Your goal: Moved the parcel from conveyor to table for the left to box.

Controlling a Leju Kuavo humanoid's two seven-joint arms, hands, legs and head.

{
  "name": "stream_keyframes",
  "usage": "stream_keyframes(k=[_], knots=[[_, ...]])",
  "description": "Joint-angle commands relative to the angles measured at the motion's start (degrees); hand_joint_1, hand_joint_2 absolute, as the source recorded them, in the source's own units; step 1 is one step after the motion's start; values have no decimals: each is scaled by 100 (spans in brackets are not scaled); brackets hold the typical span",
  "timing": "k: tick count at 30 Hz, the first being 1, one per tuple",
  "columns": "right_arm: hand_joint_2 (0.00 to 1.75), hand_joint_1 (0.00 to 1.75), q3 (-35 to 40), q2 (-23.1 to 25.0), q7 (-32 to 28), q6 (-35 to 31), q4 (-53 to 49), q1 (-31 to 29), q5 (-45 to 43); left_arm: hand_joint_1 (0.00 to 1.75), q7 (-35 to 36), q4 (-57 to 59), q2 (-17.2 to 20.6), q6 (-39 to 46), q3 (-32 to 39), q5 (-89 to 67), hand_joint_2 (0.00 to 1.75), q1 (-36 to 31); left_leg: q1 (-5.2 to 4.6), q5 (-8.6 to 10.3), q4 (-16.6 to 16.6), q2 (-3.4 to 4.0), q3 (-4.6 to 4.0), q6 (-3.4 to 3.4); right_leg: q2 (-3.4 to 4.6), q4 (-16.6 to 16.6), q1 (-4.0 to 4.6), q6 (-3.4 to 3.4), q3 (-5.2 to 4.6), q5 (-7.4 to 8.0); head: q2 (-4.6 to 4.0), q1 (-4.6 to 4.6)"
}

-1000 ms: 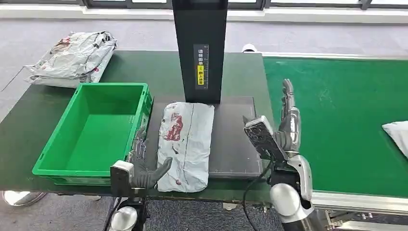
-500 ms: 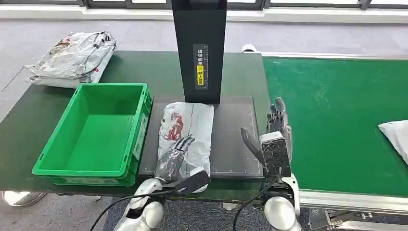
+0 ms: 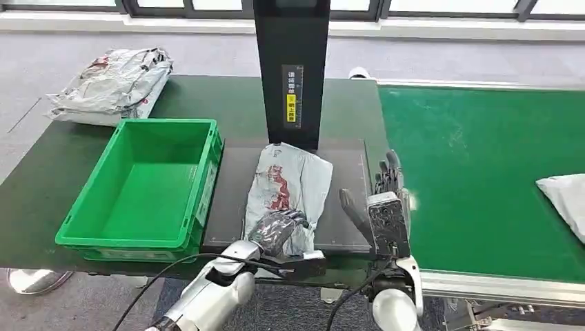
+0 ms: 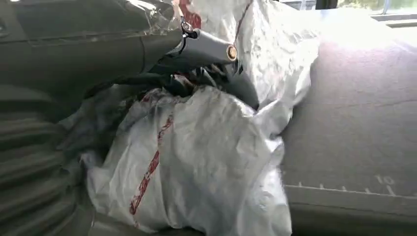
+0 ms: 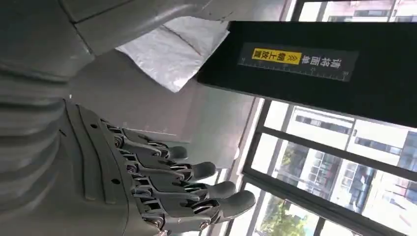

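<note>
White crinkled plastic, printed in red, marks the soft mailer parcel [image 3: 288, 187], which already lies on the dark mat of the green table [image 3: 62, 162], off the green conveyor belt [image 3: 476, 158] at three o'clock. So the transfer looks done; boxing remains, since the green plastic crate [image 3: 141, 186] at nine o'clock holds nothing. The left hand [image 3: 276, 229] has its fingers curled over the parcel's near end, bunching the film. The right hand [image 3: 390, 185] stands spread, holding nothing.
</note>
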Motion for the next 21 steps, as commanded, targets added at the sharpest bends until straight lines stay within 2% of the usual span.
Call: stream_keyframes(k=[1,4,7,9,10,12,13,14,16,17,18,19,20,21], knots=[[175,0,-313,-29,-208,160,-31,334,-99,175,36,1187,284,13,-374,12,175,-387,4,28,-2,7,-29,-4,-18,-6,5,-3,-21,25,2,0],[175,0,-325,-12,-238,155,-16,321,-100,175,2,1100,321,110,-333,72,175,-430,10,63,-23,31,-72,-3,-18,-33,11,-8,-61,66,2,0],[175,0,-333,-11,-238,159,-34,310,-100,175,1,1051,315,112,-332,78,175,-450,9,67,-23,32,-50,-6,-21,-31,10,-9,-39,67,2,0],[175,0,-345,-10,-210,172,-77,324,-79,175,-333,792,303,-15,-184,440,175,-406,9,72,-10,20,-62,-2,-25,-19,9,-6,-48,70,2,0],[175,0,-345,-15,-200,177,-85,322,-76,175,-452,709,286,-113,-120,591,175,-396,4,47,11,9,-37,-3,-24,6,4,-4,-25,41,2,0],[175,0,-325,-57,-145,185,-100,345,-73,175,-1060,105,308,-834,207,1572,175,-269,8,66,-2,25,-66,-7,-21,-10,8,-8,-56,66,0,0],[175,0,-315,-66,-131,169,-88,341,-74,175,-1157,-295,390,-1146,214,1976,175,-192,5,34,19,4,-23,-7,-27,13,5,-3,-11,31,0,0],[175,0,-312,-57,-91,186,-73,309,-85,175,-1515,-816,462,-1839,339,2903,175,-109,7,43,11,17,-43,-8,-20,4,6,-5,-34,44,0,0],[175,0,-307,-34,-47,201,-59,246,-82,175,-1339,-1391,633,-2247,306,3495,175,-51,10,46,2,41,-54,-10,-6,-7,9,-11,-53,57,2,0],[175,0,-308,-25,-27,192,-79,247,-73,175,-1490,-1648,679,-2657,430,4265,175,-17,11,47,-9,47,-33,-10,-6,-17,11,-12,-31,58,2,0],[175,0,-304,-31,-20,188,-89,254,-68,175,-1502,-1780,722,-2752,439,4476,175,-13,6,72,-2,25,34,-12,-7,-6,8,-5,44,71,2,0],[175,0,-298,-57,-20,158,-113,296,-65,175,-1639,-2037,724,-3155,634,5264,175,-7,8,72,-5,41,6,-14,-3,-7,10,-13,5,76,0,0],[175,0,-291,-89,-22,136,-131,342,-60,175,-1655,-2234,710,-3340,794,5814,175,-10,5,59,4,26,95,-22,5,6,8,-5,48,62,2,0],[175,0,-297,-108,-25,120,-154,391,-54,175,-1628,-2403,695,-3423,908,6133,175,-23,7,63,2,37,81,-24,10,6,10,-15,28,70,0,0]])
